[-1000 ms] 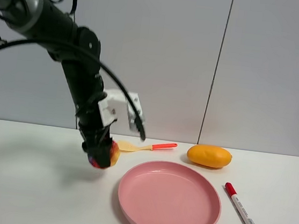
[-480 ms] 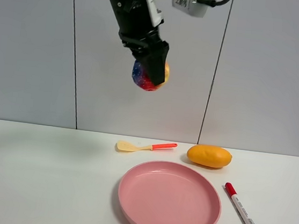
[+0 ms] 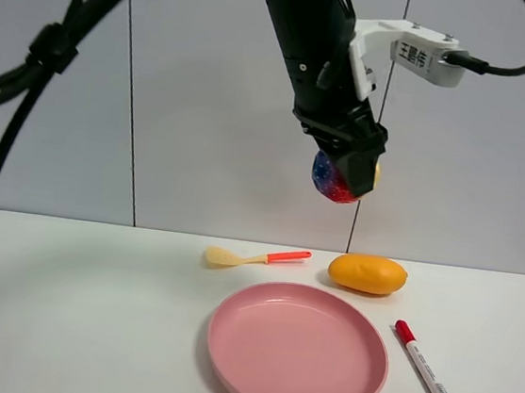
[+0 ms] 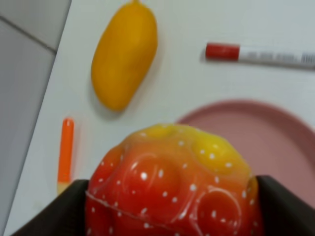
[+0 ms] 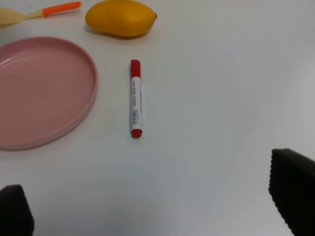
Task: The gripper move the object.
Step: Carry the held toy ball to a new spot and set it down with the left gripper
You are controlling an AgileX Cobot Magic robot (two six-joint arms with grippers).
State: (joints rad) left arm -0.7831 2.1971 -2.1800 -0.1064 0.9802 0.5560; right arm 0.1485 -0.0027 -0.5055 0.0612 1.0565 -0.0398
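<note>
Left end effector (image 3: 350, 161): pinching speckled ball (image 3: 332, 183), held high above worktop (image 3: 60, 306), roughly over mango (image 3: 368, 273) and far rim of pink plate (image 3: 297, 352). Right end effector (image 5: 152, 201): fingers spread wide.

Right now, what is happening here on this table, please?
The left gripper holds a speckled red, yellow and blue ball high in the air above the table, roughly over the mango and the far edge of the pink plate. The plate is empty. A spoon and a red marker lie near it, untouched. The right gripper is open and holds nothing.
</note>
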